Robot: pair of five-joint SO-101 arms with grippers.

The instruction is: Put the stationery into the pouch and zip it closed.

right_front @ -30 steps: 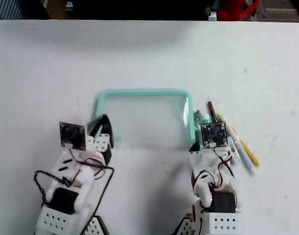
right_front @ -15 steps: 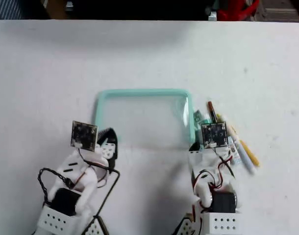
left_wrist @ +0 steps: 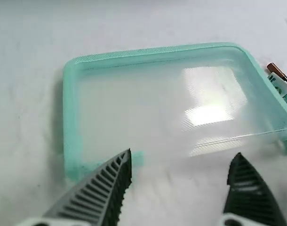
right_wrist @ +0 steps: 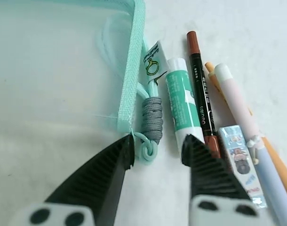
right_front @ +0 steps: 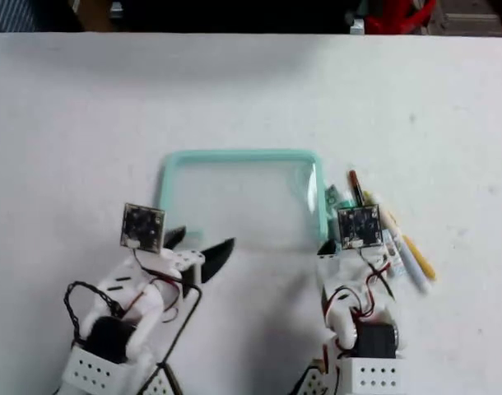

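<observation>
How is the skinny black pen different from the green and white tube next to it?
The black pen is long and thin; the green tube is shorter and fatter. The pen has brown ends; the tube has white ends. Both lie side by side on the table, outside the pouch.

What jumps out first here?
The clear plastic pouch with mint-green zip edging lies flat mid-table. A cluster of loose pens and a tube sits just off its right end, beside the open right hand. The left hand gapes open at the pouch's near-left corner.
</observation>
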